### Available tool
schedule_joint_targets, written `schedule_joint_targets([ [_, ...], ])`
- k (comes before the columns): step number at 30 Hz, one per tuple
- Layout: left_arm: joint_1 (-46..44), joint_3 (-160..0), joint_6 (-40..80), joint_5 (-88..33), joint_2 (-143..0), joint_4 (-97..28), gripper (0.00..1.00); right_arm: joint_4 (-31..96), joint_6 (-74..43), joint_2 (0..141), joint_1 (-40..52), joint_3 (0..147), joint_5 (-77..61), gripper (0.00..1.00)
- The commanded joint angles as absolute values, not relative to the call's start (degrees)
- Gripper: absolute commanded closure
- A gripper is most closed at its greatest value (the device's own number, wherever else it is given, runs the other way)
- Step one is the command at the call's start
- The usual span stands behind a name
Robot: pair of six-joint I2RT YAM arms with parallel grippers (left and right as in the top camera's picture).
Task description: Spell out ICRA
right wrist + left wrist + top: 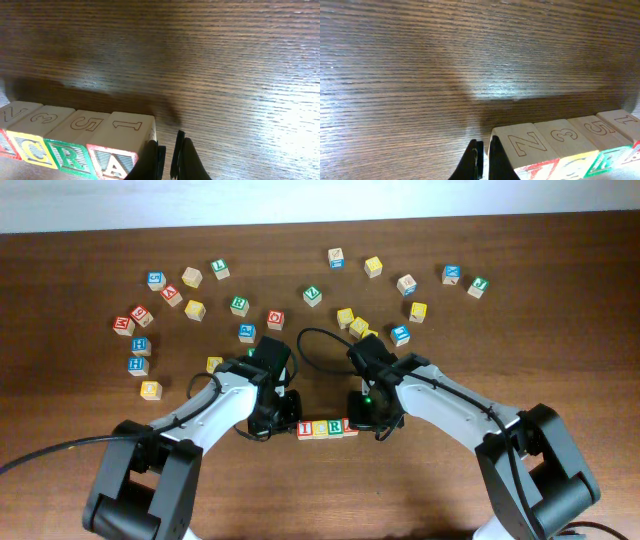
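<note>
A row of letter blocks reading I, C, R, A lies at the table's front middle. My left gripper stands at the row's left end, shut and holding nothing. In the left wrist view the gripper has one finger against the side of the end block. My right gripper is at the row's right end, also shut and empty. The right wrist view shows that gripper with a finger touching the A block, beside the R block and the C block.
Several loose letter blocks are scattered across the back half of the table, from a red one and a yellow one at the left to a green one at the right. A yellow block lies just behind the right arm.
</note>
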State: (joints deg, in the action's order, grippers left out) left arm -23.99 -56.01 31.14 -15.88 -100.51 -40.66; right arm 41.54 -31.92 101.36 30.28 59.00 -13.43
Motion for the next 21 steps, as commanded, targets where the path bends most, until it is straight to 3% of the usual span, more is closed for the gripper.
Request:
schedule_joint_targets([
  [1,-24.29,-56.29,31.22,-15.16,-101.25,-40.58,1.0,41.34,-31.97,101.75,31.11,58.7,-14.39,0.96],
  [15,-24.23,-56.82,30.17,-7.01,-101.23,-43.59,1.0,43.07,-31.97,101.58,30.96,58.98,-12.71,0.96],
  [21,-23.7,-65.3,27.33,-0.58,-97.91,-55.02,1.0,59.27,-31.83,95.72,26.04,66.83,-6.72,0.95],
])
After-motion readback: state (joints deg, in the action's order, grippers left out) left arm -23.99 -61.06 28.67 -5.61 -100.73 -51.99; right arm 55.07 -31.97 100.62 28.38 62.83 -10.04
